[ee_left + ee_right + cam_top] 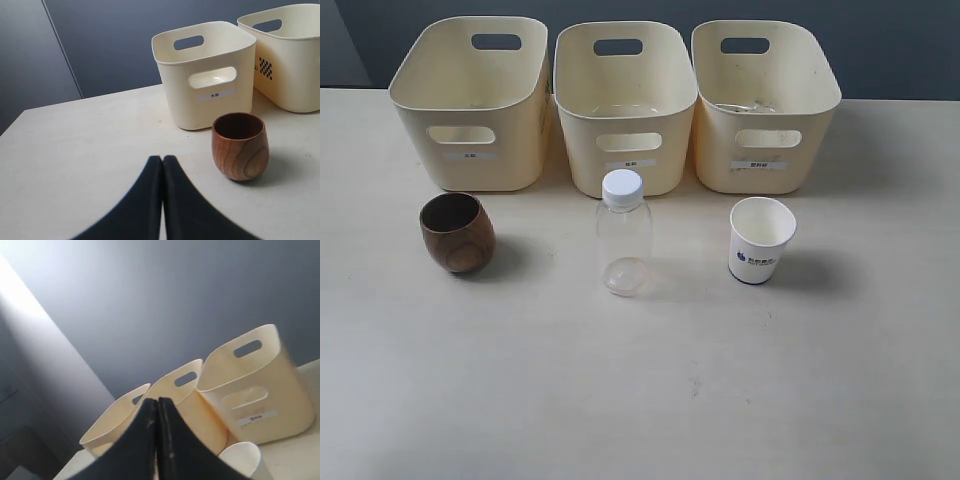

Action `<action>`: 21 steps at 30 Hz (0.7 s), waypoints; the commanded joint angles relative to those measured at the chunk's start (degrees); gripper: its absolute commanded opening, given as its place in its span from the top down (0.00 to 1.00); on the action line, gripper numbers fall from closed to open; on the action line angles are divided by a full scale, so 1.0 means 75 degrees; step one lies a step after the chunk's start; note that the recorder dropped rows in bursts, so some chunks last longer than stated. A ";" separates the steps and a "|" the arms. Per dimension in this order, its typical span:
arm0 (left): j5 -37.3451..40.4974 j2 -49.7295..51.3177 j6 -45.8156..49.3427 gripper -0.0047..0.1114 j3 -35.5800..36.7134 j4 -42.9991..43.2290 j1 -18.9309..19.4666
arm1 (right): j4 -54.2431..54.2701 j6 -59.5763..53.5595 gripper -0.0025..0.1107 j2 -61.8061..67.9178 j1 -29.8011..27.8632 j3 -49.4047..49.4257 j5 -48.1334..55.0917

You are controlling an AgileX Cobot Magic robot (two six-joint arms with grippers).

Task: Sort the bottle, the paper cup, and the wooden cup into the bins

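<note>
On my left wrist camera the left fingers [145,200] are nearest: 2 black blades pressed together with nothing between them, above the pale tabletop [75,150]. Just past them the wooden cup [240,145] stands upright, squat and egg-shaped, with reddish-brown grain and a darker inside. Behind it is the left bin [210,100], a cream tub with rounded corners, a cut-out handle and a small white label. This view alone shows a checkered sticker [266,68] on the side of the next bin. On the right wrist camera the right fingers [142,440] are also closed on nothing. Beyond them I catch only the white rim of the paper cup [242,455], then all 3 bins, tilted in the frame. Only the exterior camera gives me the whole layout. There, 3 things stand upright in 1 row, well apart from each other. The wooden cup is on the left in front of the left bin. The bottle [623,235], clear, unlabelled and white-capped, is the tallest of the 3 and stands in front of the middle bin [625,125]. The paper cup, its blue logo visible here, stands in front of the right bin [765,120]. The 3 bins sit side by side at the far edge.
</note>
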 commanded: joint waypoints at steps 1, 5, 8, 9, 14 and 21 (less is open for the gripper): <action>-0.0006 -0.0038 -0.0015 0.96 0.0010 -0.0020 -0.0024 | -0.0389 -0.0050 0.98 -0.0035 -0.0043 0.0033 -0.1042; -0.0006 -0.0038 -0.0015 0.96 0.0010 -0.0020 -0.0024 | -0.1192 -0.0050 0.98 -0.0035 -0.0043 0.0033 -0.1151; -0.0006 -0.0038 -0.0015 0.96 0.0010 -0.0020 -0.0024 | -0.1383 -0.0050 0.98 -0.0035 -0.0043 0.0033 -0.1240; -0.0006 -0.0038 -0.0015 0.96 0.0010 -0.0020 -0.0024 | -0.1383 -0.0050 0.98 -0.0035 -0.0043 0.0033 -0.1333; -0.0006 -0.0038 -0.0015 0.96 0.0010 -0.0020 -0.0024 | -0.1693 -0.0050 0.98 -0.0035 -0.0043 0.0033 -0.2008; -0.0006 -0.0038 -0.0015 0.96 0.0010 -0.0020 -0.0024 | -0.2750 -0.0031 0.98 -0.0035 -0.0043 0.0033 -0.2020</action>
